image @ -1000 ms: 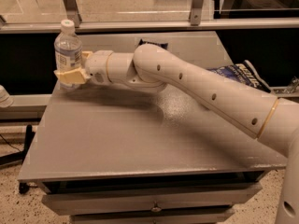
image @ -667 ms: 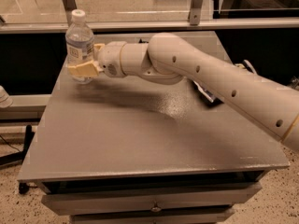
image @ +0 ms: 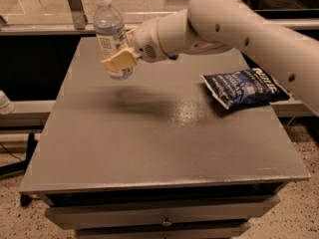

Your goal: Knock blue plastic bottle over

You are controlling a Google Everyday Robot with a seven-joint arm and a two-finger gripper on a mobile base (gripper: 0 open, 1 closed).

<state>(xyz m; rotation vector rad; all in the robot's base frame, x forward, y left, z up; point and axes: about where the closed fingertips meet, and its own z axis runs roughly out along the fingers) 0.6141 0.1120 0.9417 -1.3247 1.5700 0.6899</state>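
Note:
The blue plastic bottle (image: 110, 34) is clear, with a white cap and a pale label. It stands upright in the air above the back left part of the grey table (image: 149, 143), and its shadow falls on the top below it. My gripper (image: 119, 61) is shut on the bottle's lower half; a tan finger (image: 117, 60) lies across its front. My white arm reaches in from the upper right.
A dark blue crinkly snack bag (image: 243, 86) lies at the table's right edge, under my arm. A metal rail and post (image: 75, 6) run behind the table. A white object (image: 5, 103) shows at the far left, off the table.
The bottle has come up off the table and moved right and toward the table's middle, held in my gripper. The arm has swung the same way, uncovering the snack bag.

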